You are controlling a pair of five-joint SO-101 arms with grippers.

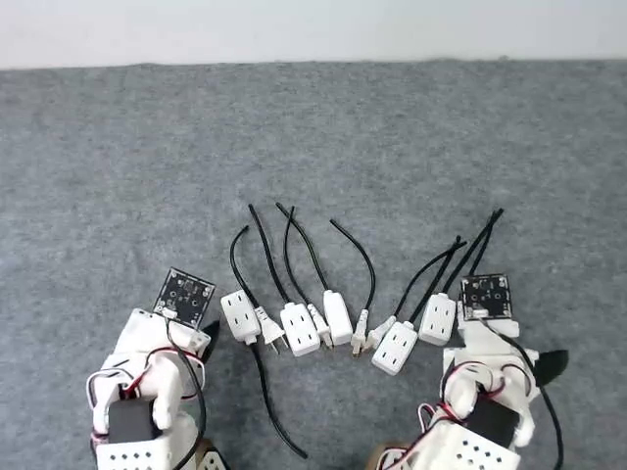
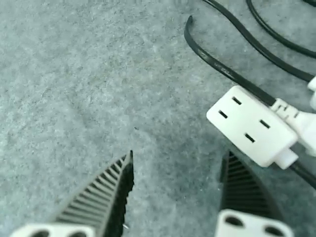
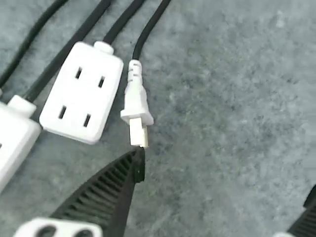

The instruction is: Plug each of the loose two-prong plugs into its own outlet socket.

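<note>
Glossy white plastic outlet blocks (image 2: 249, 123) and loose white two-prong plugs (image 3: 136, 106) on black cords lie on the fuzzy grey felt mat (image 1: 313, 137). The left gripper (image 2: 180, 155) is part open and empty beside one block. The right gripper (image 3: 224, 173), wide and also empty, sits just short of a plug's prongs.

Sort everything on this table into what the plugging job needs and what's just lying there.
For the job:
- white plastic outlet sockets on black cords
- white two-prong plugs
- left gripper and right gripper, both open

Just there:
- grey fuzzy table mat
- pale wall strip behind it
</note>
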